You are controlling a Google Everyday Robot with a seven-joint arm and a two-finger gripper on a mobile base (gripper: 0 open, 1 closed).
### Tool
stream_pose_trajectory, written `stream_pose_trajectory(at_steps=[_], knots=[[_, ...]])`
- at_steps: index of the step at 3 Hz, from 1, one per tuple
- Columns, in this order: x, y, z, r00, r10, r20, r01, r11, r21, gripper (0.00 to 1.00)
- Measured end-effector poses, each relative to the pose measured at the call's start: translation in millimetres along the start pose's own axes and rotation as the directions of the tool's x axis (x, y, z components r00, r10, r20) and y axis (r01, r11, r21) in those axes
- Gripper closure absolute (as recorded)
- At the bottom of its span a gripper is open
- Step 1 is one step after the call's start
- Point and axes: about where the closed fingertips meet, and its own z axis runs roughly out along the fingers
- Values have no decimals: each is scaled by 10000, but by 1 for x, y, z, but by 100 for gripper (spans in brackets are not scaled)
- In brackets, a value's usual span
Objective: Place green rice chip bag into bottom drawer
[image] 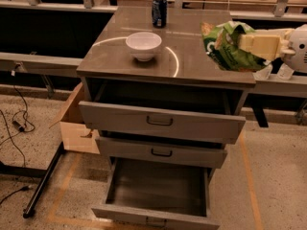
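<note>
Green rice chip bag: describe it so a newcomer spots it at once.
Find the three-drawer grey cabinet. Over its top's right edge, the gripper holds the green rice chip bag. It is the only crinkly green thing; the white bowl and dark can sit further left.
</note>
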Motion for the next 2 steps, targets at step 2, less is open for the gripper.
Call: stream_pose_trajectory(at_steps=[2], knots=[[17, 44, -5, 9973, 332, -648, -408, 9919, -1207, 100]])
